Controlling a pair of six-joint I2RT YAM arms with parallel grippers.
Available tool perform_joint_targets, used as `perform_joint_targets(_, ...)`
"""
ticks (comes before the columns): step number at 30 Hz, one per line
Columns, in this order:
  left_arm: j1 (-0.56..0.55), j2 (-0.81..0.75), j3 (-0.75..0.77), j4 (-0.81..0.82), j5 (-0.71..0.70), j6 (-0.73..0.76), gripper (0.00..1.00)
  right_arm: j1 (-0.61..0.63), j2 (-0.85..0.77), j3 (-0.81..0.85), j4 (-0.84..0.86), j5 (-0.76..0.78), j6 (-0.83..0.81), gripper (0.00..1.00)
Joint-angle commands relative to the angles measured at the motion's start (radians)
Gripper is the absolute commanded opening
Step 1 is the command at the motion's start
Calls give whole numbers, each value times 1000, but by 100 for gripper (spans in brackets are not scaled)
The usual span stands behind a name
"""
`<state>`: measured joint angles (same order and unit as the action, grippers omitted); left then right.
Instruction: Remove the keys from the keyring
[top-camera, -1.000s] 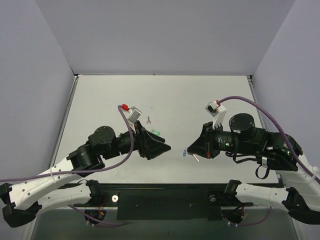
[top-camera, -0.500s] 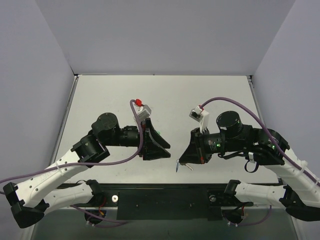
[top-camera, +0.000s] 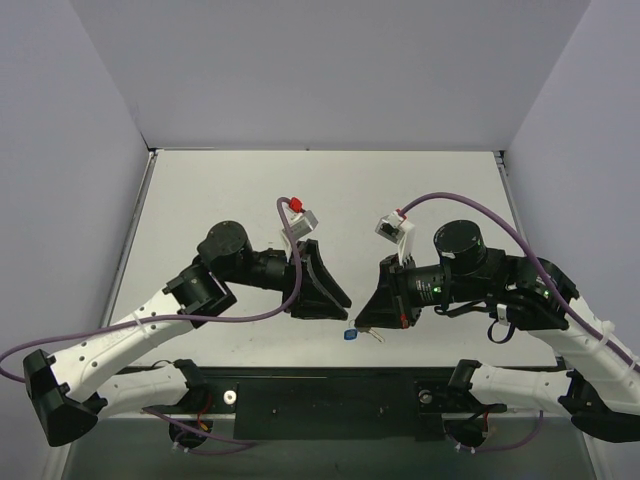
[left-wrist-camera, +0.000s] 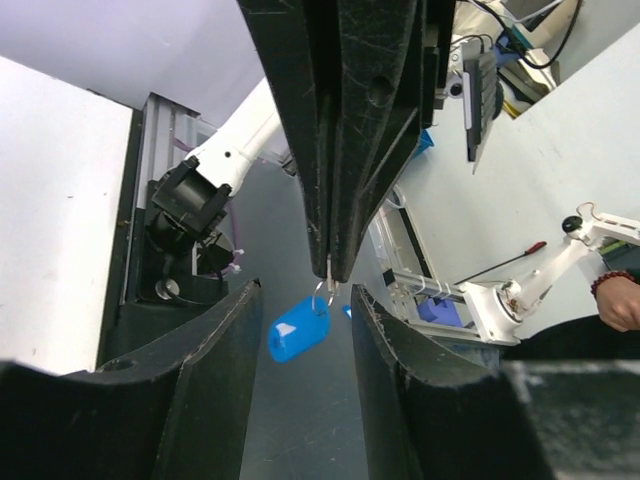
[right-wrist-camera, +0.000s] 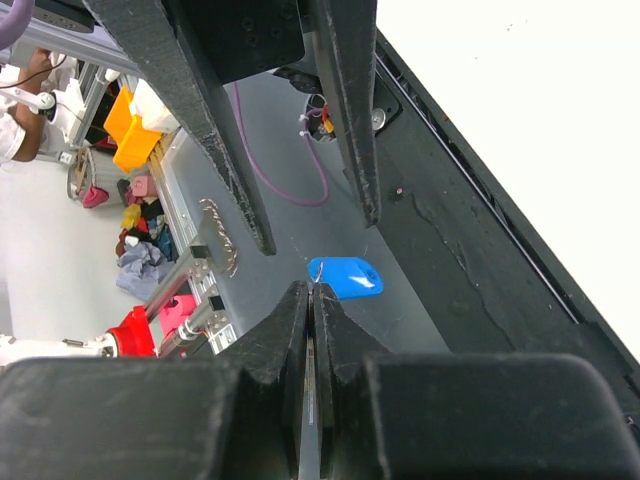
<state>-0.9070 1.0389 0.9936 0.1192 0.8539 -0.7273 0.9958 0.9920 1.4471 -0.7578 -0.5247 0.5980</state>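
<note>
Spotter: right side first, what have you got?

Me: My right gripper (right-wrist-camera: 311, 295) is pinched closed on the key (right-wrist-camera: 345, 277), with the thin wire loop (left-wrist-camera: 322, 295) hanging from it. The blue body dangles just below my fingertips, in the air over the near edge of the table (top-camera: 330, 190).

Spotter: And the left?

Me: My left gripper (left-wrist-camera: 305, 288) is about half open, closing, and holds nothing. Its two fingers (left-wrist-camera: 215, 380) are still short of the blue body, and as far as I can tell they aren't touching it.

Spotter: Keys?

Me: The one I can make out is in my right gripper. From above there is a pale sliver (top-camera: 374, 334) just beside the blue, too small to call.

Spotter: So how would you play it?

Me: I judge this is the set-up for the pull. I'd hold the right pinch firm and level, bring the left in slowly, and close only on the blue body, never on the key. Then I'd slide the key along the curve of the wire rather than straight out, since a snatch could drag the key from my right fingertips
</note>
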Motion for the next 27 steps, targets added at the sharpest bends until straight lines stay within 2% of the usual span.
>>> perform_joint_targets(1, 7, -2, 2, 96, 69, -27, 49, 3, 2, 15, 46, -11, -9, 0)
perform_joint_targets(14, 2, 30, 28, 56, 100, -20, 44, 7, 0, 13, 84, -9, 8, 0)
perform_joint_targets(22, -13, 55, 42, 54, 96, -17, 26, 12, 0, 13, 89, -8, 11, 0)
perform_joint_targets(24, -18, 59, 43, 56, 93, -18, 19, 15, 0, 13, 87, -8, 11, 0)
perform_joint_targets(27, -24, 62, 48, 54, 82, -18, 0, 18, 0, 12, 89, -1, 13, 0)
